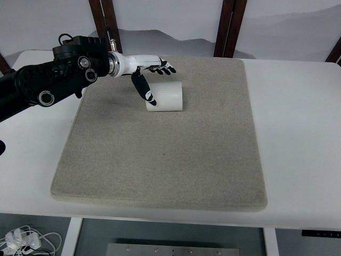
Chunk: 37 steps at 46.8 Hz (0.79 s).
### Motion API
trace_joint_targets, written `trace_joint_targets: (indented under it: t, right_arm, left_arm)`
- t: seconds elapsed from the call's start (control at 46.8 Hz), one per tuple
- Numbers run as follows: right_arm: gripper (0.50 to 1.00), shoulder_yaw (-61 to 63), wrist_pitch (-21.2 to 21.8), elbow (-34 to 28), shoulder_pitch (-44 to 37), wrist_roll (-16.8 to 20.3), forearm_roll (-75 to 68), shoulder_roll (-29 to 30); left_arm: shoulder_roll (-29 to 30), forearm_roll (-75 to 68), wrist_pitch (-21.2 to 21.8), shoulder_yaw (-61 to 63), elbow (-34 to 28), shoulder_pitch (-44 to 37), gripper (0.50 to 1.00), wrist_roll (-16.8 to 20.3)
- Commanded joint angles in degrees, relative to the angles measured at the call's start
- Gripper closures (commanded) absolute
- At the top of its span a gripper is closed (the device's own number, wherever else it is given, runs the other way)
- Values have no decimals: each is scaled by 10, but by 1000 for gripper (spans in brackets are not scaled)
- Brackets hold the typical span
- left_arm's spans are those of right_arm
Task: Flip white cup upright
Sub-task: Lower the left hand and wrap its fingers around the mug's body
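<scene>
A white cup (166, 96) lies on its side on the grey felt mat (165, 154), near the mat's far edge, with its length running left to right. My left hand (152, 77) reaches in from the upper left on a black arm. Its fingers are spread: the thumb hangs down in front of the cup's left end, the other fingers stretch out behind the cup's far side. Nothing is grasped. The cup's left end is partly hidden by the thumb. No right arm shows.
The mat lies on a white table (298, 133). Two dark wooden posts (229, 26) stand behind the table's far edge. White cables (21, 240) lie on the floor at the bottom left.
</scene>
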<state>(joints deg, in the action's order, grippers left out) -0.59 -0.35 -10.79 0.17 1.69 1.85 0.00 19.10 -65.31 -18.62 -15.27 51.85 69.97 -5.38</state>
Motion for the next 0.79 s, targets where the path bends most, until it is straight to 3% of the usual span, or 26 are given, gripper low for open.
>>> trace_joint_targets:
  t: [0.0,0.769]
  right_arm:
    - [548,0,0,1,0,1,0,0]
    - [548,1,0,0,0,0,0,0]
  left_arm:
    - [-9,0,0,1,-10,-1,512,0]
    - [-66,0,0,32,-59,3,512,5]
